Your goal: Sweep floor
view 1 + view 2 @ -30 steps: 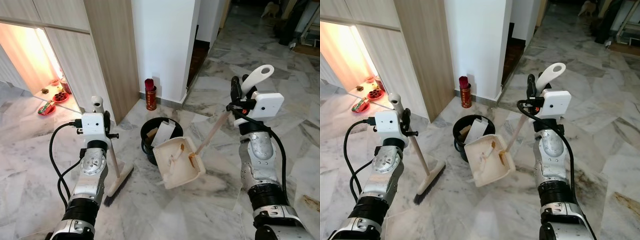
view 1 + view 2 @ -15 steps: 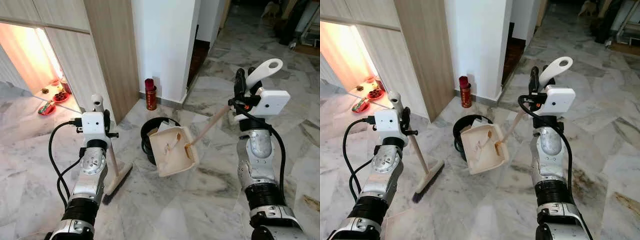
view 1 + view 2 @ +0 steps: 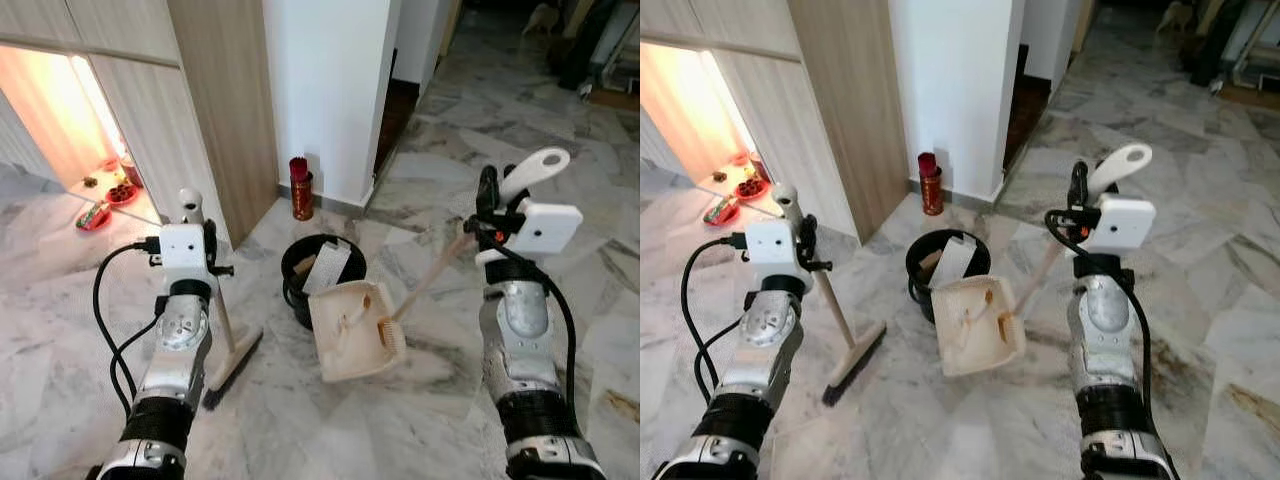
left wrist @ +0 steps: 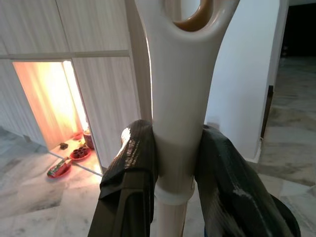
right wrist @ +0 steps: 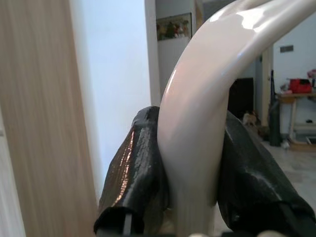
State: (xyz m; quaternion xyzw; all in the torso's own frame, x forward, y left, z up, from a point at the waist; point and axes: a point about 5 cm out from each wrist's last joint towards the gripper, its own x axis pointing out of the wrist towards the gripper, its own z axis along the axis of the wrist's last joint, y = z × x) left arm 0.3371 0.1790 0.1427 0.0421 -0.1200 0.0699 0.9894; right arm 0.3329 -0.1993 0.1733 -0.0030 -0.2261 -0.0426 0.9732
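Observation:
My left gripper (image 3: 194, 216) is shut on the cream handle of a broom (image 4: 177, 108), held nearly upright at my left. The broom's brush head (image 3: 232, 357) rests on the marble floor. At my right, the right gripper (image 3: 496, 196) is shut on the looped grip of a long-handled cream dustpan (image 5: 197, 123). The dustpan's pan (image 3: 350, 330) lies low over the floor with a few scraps in it. It sits just in front of a black bin (image 3: 300, 272) that holds paper.
A red cylinder (image 3: 300, 190) stands at the foot of the white pillar (image 3: 325, 90). A wooden cabinet (image 3: 215, 100) is at the left, beside a lit niche with red dishes (image 3: 105, 200). Open marble floor lies ahead and to the right, with a brown stain (image 3: 620, 405).
The dustpan, raised and tipped against the bin half a second ago, has come back down and lies flatter in front of it. My right gripper dropped slightly. The broom has barely moved.

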